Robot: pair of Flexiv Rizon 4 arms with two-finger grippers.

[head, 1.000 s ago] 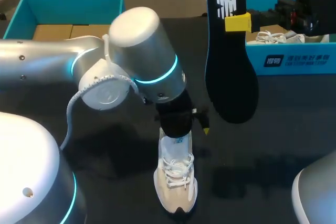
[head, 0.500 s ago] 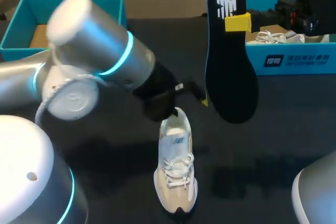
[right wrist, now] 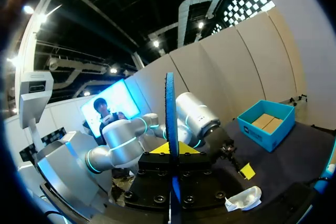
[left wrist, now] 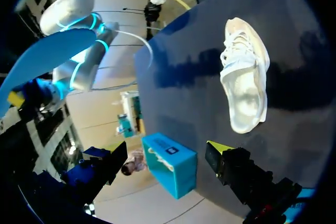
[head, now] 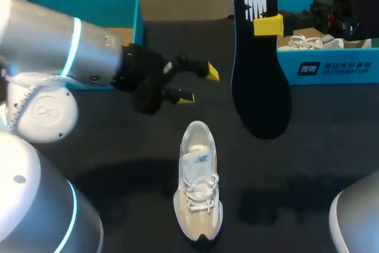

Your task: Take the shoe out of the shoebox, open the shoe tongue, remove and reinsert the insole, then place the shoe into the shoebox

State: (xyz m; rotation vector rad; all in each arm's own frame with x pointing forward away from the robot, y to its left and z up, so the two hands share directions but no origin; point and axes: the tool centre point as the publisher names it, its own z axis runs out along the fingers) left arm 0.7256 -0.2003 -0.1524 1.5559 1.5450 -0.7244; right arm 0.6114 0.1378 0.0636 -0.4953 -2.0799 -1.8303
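Two arms are over the worktop (head: 118, 152), and only the left one differs from a second ago. Then its wrist stood low over the heel opening of the shoe (head: 198, 189). Now the left gripper (head: 199, 84) is up and away toward the far left, well apart from the shoe, its yellow-tipped fingers spread with nothing between them. The shoe is where it was, upright on its sole in the near middle of the worktop, toe toward the near edge and laces tied. The right gripper (head: 267, 25) has not moved. It is clamped on the insole (head: 257, 75), which hangs lengthwise in the air with its broad end down, above the worktop and beyond the shoe on the right.

In the right wrist view the insole (right wrist: 169, 145) shows edge-on, pinched from both sides between the yellow pads, with the shoe (right wrist: 242, 199) small on the worktop beyond. The left wrist view looks down on the shoe (left wrist: 244, 85), and a pale blue curved shape at that view's margin is probably the insole, though it is poorly shown.

The shoebox (head: 331, 66) sits at the far right edge of the worktop with a second shoe (head: 308, 42) showing over its rim. An open teal box (head: 77, 4) sits at the far left edge, just behind the left arm. Bare dark worktop lies on both sides of the shoe and between it and the two boxes.
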